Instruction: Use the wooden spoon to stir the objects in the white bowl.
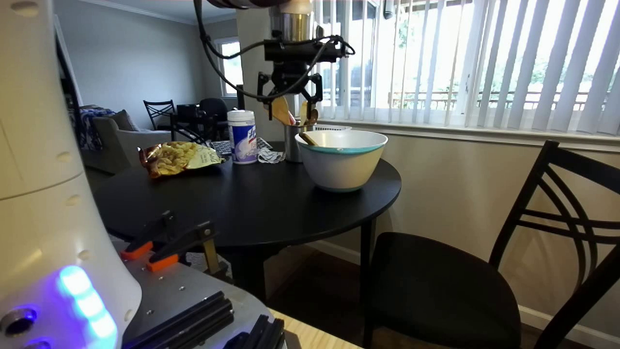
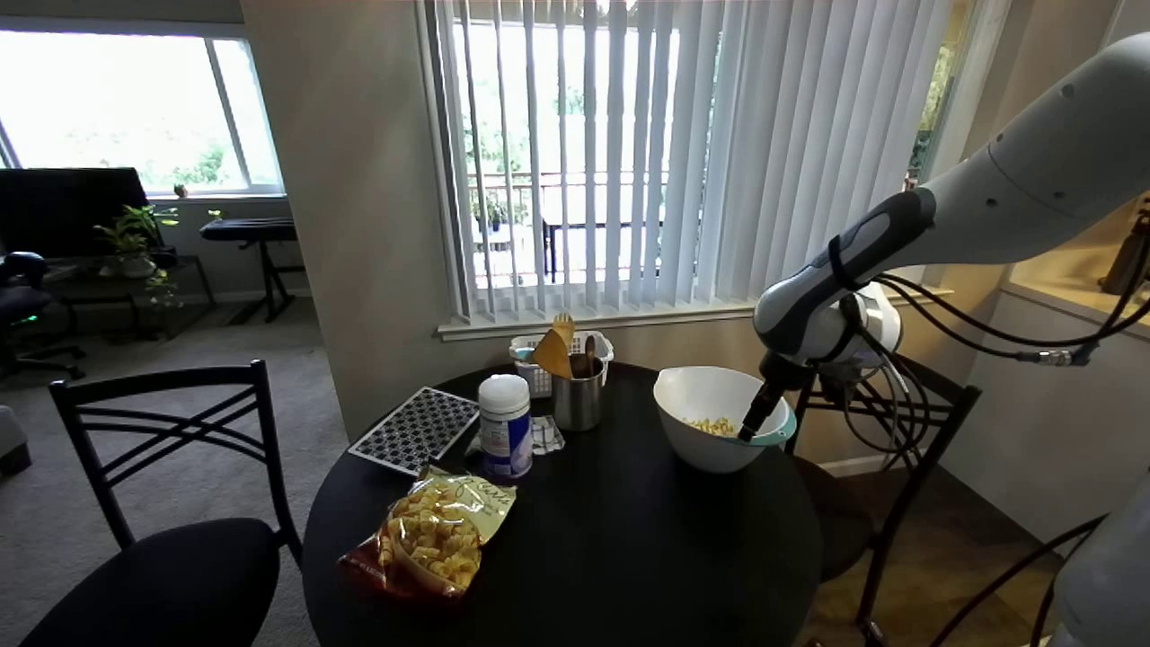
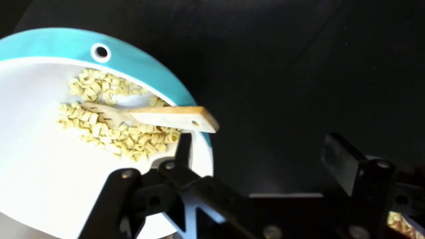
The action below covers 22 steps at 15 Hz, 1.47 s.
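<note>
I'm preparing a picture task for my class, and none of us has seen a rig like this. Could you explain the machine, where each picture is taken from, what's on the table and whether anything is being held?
The machine is a jointed robot arm; its "hand" is a black two-fingered gripper. Two pictures come from cameras outside the robot. The close-up comes from its wrist, so the fingers loom large.

On the round black table are a large white bowl, a wipes canister, a metal utensil holder and a snack bag. Inside the bowl, a slotted wooden spoon lies among what looks like curled pasta; in the wrist view its handle crosses the rim.

Nothing is held: the fingers stand open.
</note>
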Tool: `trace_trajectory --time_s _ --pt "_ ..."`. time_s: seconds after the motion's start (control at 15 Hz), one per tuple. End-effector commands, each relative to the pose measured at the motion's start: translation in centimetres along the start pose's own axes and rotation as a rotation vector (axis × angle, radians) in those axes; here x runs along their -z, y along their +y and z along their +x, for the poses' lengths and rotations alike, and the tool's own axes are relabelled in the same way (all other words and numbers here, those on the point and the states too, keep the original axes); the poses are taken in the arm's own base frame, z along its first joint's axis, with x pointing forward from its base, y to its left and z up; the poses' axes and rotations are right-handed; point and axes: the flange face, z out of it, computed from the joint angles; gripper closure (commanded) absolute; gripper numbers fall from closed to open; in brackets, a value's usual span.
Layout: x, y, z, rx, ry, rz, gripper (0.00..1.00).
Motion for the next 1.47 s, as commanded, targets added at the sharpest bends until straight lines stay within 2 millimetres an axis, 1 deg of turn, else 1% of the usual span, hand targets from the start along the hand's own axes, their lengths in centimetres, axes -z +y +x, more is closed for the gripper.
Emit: trace_trajectory --time_s 0.0,0.07,0.53,0.67,1.0,1.2,1.4 --pt "-0.3 -0.9 0.2 0.169 0.02 -0.087 0.0" --pt "-0.3 -0.6 0.4 0.084 0.0 -0.034 0.0" --pt "-0.3 -0.6 0.4 0.089 0.002 -0.041 0.0" --pt "-0.5 -0.4 0.4 0.141 -0.007 -0.112 0.0" --pt "-0.1 -0.5 1.4 0.354 -0.012 -0.235 0.0" --pt "-1.1 -1.0 1.6 0.458 0.008 -0.275 0.0" --pt "-2.2 -0.6 1.0 0.529 0.0 -0.296 0.0"
